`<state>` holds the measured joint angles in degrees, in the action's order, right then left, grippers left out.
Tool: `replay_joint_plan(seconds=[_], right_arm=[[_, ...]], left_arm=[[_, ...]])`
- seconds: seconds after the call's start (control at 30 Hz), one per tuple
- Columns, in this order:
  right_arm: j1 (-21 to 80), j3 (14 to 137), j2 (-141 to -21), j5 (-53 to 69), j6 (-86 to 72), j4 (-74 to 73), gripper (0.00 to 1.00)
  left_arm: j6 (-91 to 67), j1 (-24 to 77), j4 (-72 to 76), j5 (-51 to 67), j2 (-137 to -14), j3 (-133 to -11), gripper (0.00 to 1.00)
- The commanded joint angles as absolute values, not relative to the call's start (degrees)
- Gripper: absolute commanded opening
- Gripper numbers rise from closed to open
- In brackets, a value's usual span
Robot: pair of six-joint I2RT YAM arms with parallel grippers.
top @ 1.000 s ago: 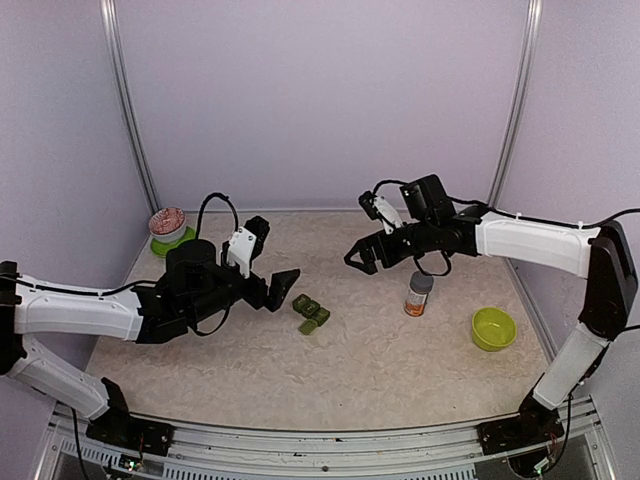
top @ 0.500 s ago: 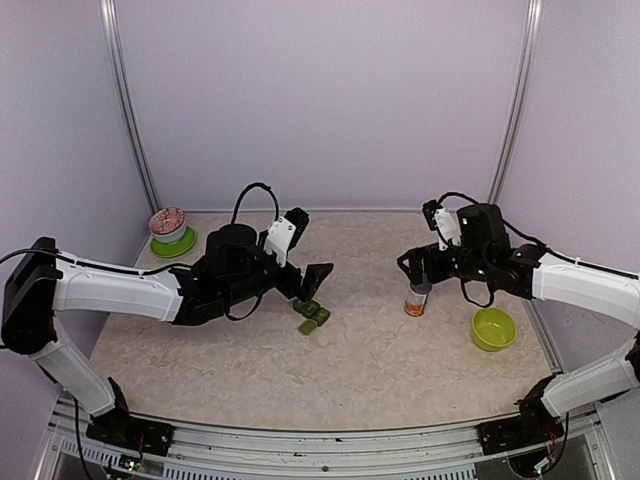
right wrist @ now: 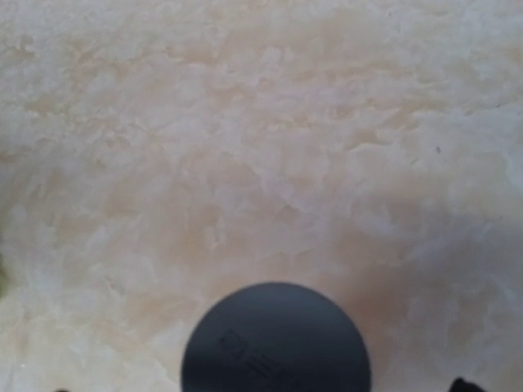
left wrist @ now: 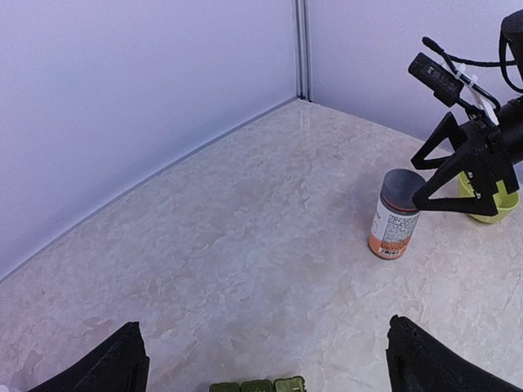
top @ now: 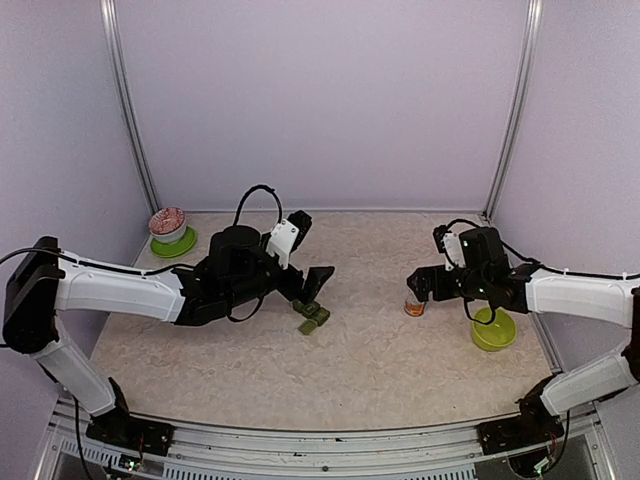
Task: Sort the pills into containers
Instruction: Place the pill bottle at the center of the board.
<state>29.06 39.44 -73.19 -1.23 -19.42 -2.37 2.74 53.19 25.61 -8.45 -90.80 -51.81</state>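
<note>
Left end effector [left wrist: 263, 347] spread wide, empty, hovering over the containers [left wrist: 257, 385]. The containers, a dark green 3-cell strip, lay mid-table [top: 380, 370], just below the left fingertips in top view; lid marks too small to read. Right end effector [top: 417, 284] also open, nothing gripped, fingers either side of the pill bottle [top: 414, 305] cap; contact w/ the cap couldn't be told. Bottle stood upright on right of table: dark grey cap, orange/white label w/ small print, unreadable. Cap showed embossed lettering in right wrist view, too blurred to read. Lime-green bowl [top: 493, 328] near bottle's right, apart. Small bowl [top: 167, 222] w/ reddish contents on green saucer at far-left corner.
</note>
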Motion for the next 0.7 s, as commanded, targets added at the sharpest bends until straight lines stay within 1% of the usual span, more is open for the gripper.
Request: replay_joint_plan(seconds=[0.0, 0.1, 0.2, 0.33, 0.47, 0.6, 0.67], right_arm=[[28.14, 38.44, -76.63, 1.48, -20.86, 2.44, 0.96], [28.13, 38.95, -79.54, 0.97, -20.70, 3.16, 0.90], [28.13, 39.49, -81.39, -0.65, -20.34, 3.78, 0.75], [28.15, 40.53, -83.19, -3.09, -19.68, 3.56, 0.60], [28.16, 41.29, -84.84, -3.18, -18.14, 4.57, 0.48], [28.28, 41.99, -85.76, -2.55, -16.25, 6.08, 0.44], [28.43, 41.89, -85.73, -1.65, -15.30, 7.06, 0.43]], left_arm=[[1.90, 53.53, 26.55, -10.91, -88.21, -49.49, 0.99], [1.85, 53.53, 26.61, -11.75, -87.71, -48.43, 0.99], [1.73, 53.51, 26.69, -12.31, -87.24, -47.68, 0.99], [1.51, 53.44, 26.66, -12.97, -86.94, -47.08, 0.99], [1.24, 53.44, 26.81, -13.27, -87.18, -46.85, 0.99], [0.91, 53.44, 26.96, -13.60, -87.53, -46.80, 0.99], [0.66, 53.44, 26.93, -14.06, -87.62, -46.74, 0.99]])
